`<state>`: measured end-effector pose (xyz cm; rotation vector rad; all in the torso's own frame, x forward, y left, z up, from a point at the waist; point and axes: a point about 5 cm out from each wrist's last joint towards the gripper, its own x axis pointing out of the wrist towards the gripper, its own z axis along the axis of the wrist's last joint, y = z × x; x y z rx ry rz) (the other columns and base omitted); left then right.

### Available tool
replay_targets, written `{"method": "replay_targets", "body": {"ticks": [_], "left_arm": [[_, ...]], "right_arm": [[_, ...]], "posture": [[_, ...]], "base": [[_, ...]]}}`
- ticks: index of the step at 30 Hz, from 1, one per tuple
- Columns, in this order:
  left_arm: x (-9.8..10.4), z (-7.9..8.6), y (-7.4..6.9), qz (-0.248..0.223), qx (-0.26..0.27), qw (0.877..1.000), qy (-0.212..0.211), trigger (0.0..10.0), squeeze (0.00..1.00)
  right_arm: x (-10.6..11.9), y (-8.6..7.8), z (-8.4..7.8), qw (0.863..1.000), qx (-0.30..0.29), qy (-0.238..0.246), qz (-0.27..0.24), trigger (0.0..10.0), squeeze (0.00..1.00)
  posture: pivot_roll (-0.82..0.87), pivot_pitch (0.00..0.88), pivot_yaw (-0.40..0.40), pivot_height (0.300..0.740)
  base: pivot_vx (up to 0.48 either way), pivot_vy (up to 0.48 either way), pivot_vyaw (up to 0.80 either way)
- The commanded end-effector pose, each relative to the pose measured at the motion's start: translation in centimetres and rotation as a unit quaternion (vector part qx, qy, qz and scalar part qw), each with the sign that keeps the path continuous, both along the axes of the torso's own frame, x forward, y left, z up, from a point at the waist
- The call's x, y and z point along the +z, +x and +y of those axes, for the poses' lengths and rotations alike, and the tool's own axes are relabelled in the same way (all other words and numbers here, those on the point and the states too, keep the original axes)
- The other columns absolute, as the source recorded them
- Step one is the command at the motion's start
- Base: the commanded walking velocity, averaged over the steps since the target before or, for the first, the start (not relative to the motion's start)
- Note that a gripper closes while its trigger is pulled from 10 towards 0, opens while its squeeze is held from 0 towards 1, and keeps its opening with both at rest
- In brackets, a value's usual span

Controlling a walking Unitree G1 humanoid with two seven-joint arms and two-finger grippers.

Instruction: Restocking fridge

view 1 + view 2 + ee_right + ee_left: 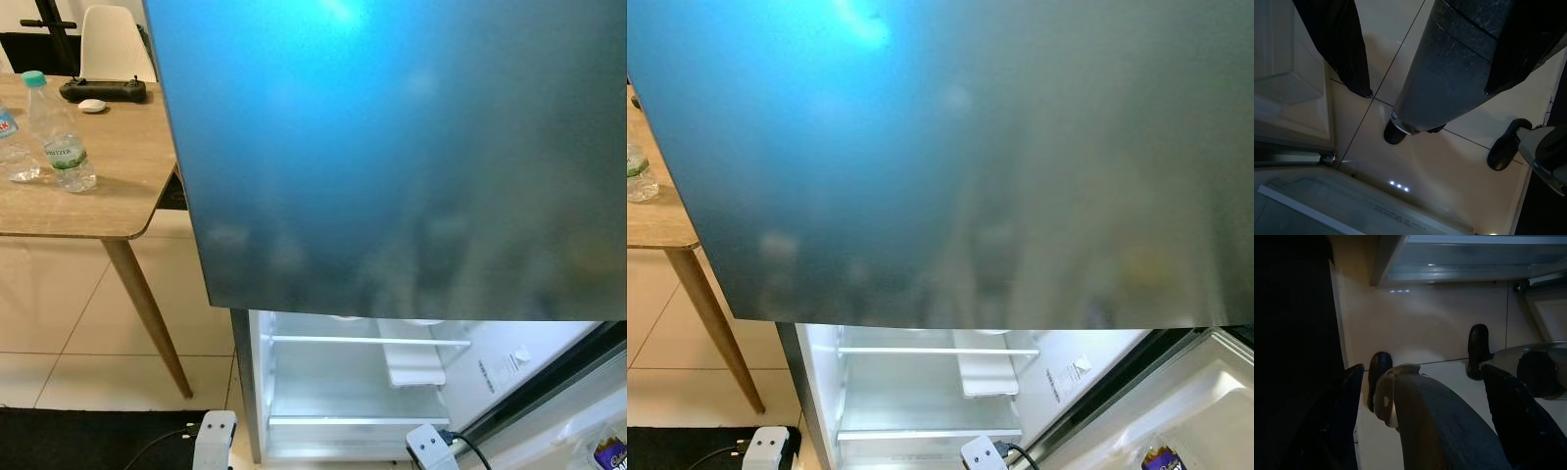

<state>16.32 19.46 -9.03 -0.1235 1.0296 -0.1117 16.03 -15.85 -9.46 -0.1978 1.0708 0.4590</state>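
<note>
The closed upper fridge door (392, 147) stands close in front, a dark wall that bars any straight reach forward. Below it the lower compartment (353, 382) stands open, with bare shelves (367, 341) and room between them to pass; a white tray (416, 364) lies on the right part of a shelf. The open lower door (1176, 411) swings out to the right and blocks that side. To the left, the tabletop (88, 186) juts near the fridge's edge, carrying two bottles (59, 137); its leg (147, 313) slants down over bare floor tiles (49, 323).
</note>
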Motion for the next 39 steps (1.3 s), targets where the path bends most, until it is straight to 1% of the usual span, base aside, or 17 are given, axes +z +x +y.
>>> {"method": "replay_targets", "body": {"ticks": [1,9,12,16,31,36,39], "left_arm": [[-0.1,0.1,-0.3,0.008,-0.002,1.000,0.000,10.0,0.00],[0.0,0.3,-0.1,0.006,-0.004,1.000,0.001,10.0,0.00],[0.1,0.3,0.2,0.003,-0.007,1.000,0.000,10.0,0.00],[0.2,0.1,0.4,0.001,-0.009,1.000,-0.001,10.0,0.00],[0.1,-0.4,0.4,0.004,-0.017,1.000,-0.006,10.0,0.00],[0.0,-0.6,0.2,0.006,-0.020,1.000,-0.006,10.0,0.00],[-0.3,-1.2,-0.2,0.013,-0.028,1.000,-0.005,10.0,0.00]], "right_arm": [[-0.1,-0.2,-0.2,1.000,-0.002,-0.004,0.002,10.0,0.00],[-0.1,-0.3,-0.1,1.000,-0.005,-0.003,0.001,10.0,0.00],[-0.1,-0.3,-0.3,1.000,-0.015,-0.003,0.001,10.0,0.00],[-0.1,-0.3,-0.3,1.000,-0.010,-0.005,0.000,10.0,0.00],[-0.1,-0.2,-0.2,1.000,-0.018,-0.002,-0.001,10.0,0.00],[0.0,0.1,-1.0,0.998,-0.065,-0.003,-0.007,10.0,0.00],[0.0,-0.1,-1.7,0.996,-0.084,-0.012,-0.005,10.0,0.00]], "posture": [[0.05,0.030,-0.127,0.740],[0.04,0.026,-0.113,0.740],[0.04,0.024,-0.111,0.740],[0.03,0.022,-0.112,0.740],[0.03,0.016,-0.095,0.740],[0.03,0.012,-0.086,0.740],[0.03,0.000,-0.078,0.740]], "base": [[0.000,0.000,0.00],[0.000,0.000,0.00],[0.000,0.000,0.00],[0.000,0.000,0.00],[0.000,0.000,0.00],[0.000,0.000,0.00],[0.000,0.000,0.00]]}}
